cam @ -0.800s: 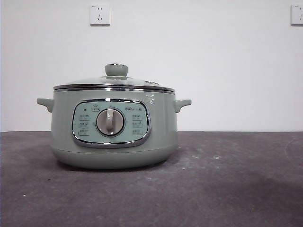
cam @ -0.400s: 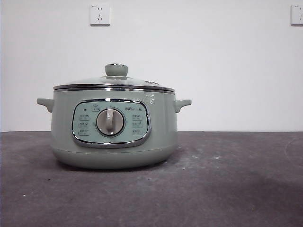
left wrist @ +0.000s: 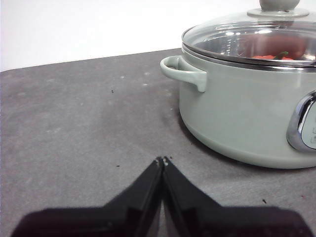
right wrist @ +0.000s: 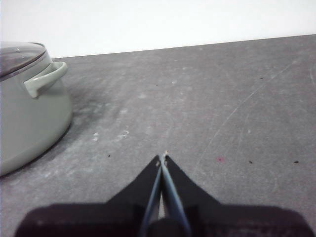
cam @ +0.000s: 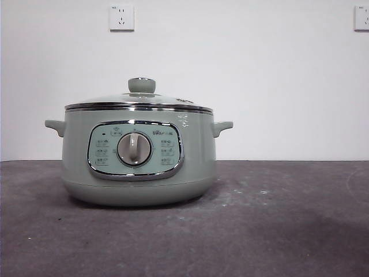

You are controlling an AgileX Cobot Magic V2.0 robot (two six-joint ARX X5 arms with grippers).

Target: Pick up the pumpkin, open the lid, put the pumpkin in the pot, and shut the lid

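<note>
The lid (cam: 138,103) sits on the pot (cam: 138,156), something red (probably the pumpkin (left wrist: 276,49)) inside; task looks finished. Both grippers, left (left wrist: 162,161) and right (right wrist: 162,157), have fingers pressed together, empty, pot at one and ten o'clock.

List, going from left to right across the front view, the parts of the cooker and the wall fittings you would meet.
Pot's left side handle → wall socket → lid knob above the grey dial (these two share one place) → pot's right side handle → second wall socket at the right edge.
</note>
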